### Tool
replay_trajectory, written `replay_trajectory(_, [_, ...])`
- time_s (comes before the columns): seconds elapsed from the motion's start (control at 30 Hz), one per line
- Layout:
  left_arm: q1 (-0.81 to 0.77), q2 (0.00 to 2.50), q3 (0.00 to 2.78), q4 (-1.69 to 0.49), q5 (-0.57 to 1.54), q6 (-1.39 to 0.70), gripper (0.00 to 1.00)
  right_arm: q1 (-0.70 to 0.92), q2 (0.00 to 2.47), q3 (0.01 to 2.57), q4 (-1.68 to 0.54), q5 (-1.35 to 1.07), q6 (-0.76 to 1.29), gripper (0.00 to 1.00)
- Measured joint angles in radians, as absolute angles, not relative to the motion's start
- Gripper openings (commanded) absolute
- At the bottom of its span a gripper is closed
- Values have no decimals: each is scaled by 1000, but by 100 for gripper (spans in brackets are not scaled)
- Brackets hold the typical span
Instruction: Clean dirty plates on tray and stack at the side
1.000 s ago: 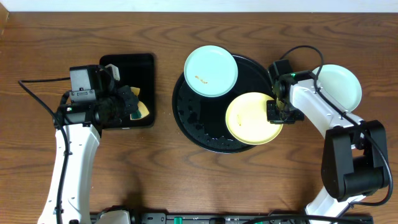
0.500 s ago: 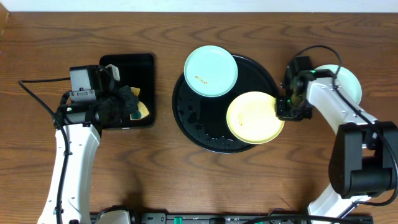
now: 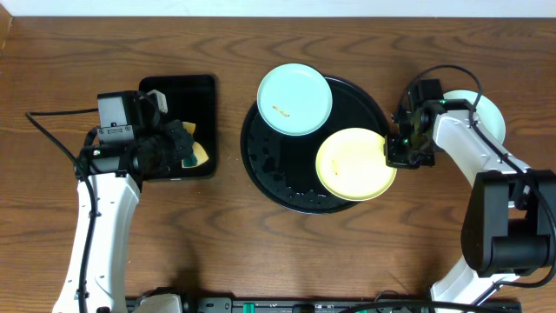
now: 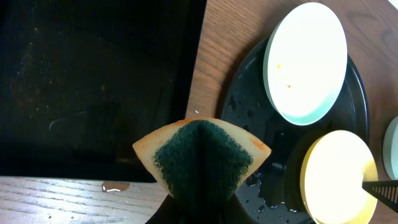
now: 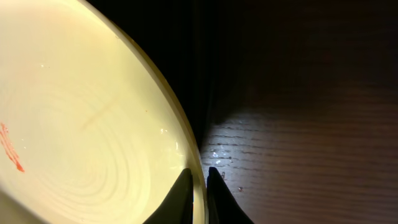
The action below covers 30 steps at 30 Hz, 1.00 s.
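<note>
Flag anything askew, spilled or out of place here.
The round pale yellow plastic plate overhangs the right rim of the glossy round black tray, its edge pinched by the right hand. The pale mint-blue plate overhangs the far rim too, brownish smudges inside. Wet droplets speckle the tray floor.

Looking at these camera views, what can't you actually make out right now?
Overhead: side plate, mostly under the right arm; clean or dirty unclear.
Left wrist: left gripper tips, behind the sponge and bottom edge.
Right wrist: yellow plate, cut off left and below; red smear incomplete.
</note>
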<state>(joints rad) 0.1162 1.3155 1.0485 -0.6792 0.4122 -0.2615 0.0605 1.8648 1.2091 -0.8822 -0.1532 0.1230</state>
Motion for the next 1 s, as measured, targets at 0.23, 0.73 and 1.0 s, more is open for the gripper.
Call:
replay_trajectory(0.23, [116,1316,1048,-680,412,-262,8,60,1856,1203,-872,-165,122,1])
replay_trajectory(0.73, [116,1316,1048,-671,412,-244,8,96,1419,1232,-907,-45,167,1])
replay_trajectory(1.0, [116,1316,1048,-661,412,-235,8,133,1351,1234,-920,-2,247,1])
